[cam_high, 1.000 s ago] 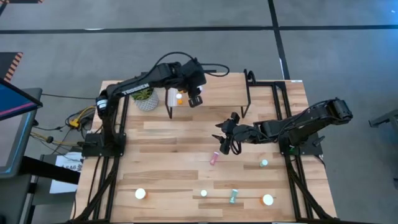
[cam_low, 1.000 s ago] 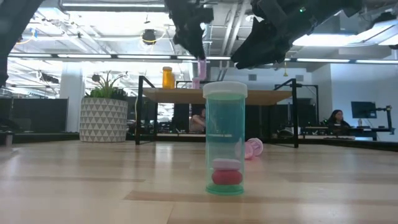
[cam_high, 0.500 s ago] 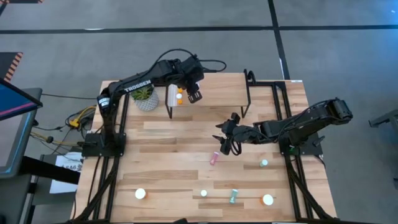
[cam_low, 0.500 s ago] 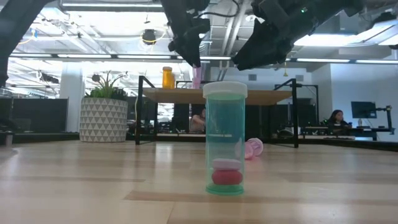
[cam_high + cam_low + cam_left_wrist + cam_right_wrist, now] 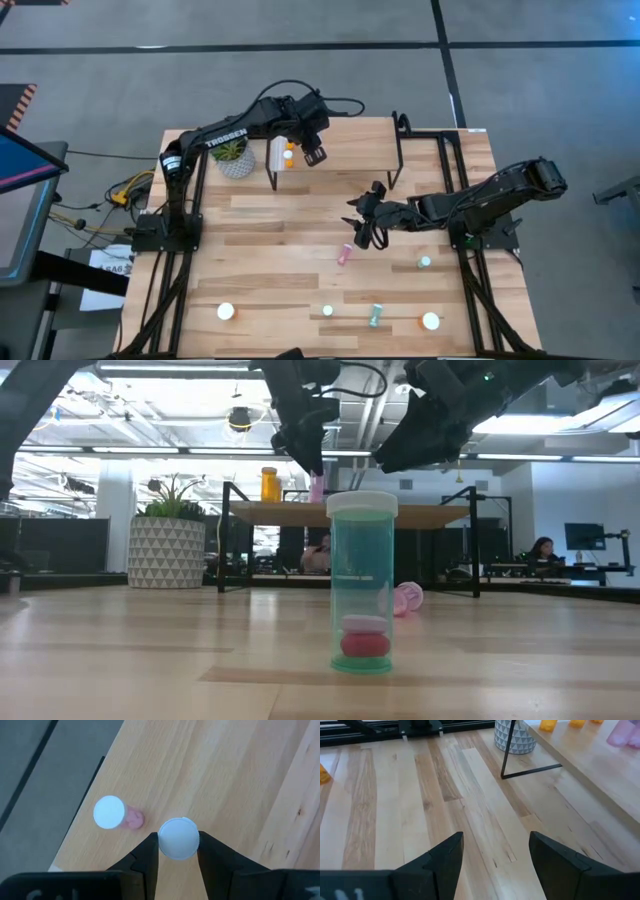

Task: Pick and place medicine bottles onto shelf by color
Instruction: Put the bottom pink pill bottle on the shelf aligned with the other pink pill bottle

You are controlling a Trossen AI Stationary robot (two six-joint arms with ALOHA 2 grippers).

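A light-wood plank tabletop carries a small light-wood shelf on thin black legs, a green plant in a patterned white pot and scattered white-capped bottles – pink, teal, orange – while an orange bottle stands on the shelf

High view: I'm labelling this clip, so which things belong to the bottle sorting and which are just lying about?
Job: shelf; pink bottle in the shut left gripper; shelved bottles; loose bottles on the table; open right gripper, waiting mid-table.
Lying about: plant; cables.
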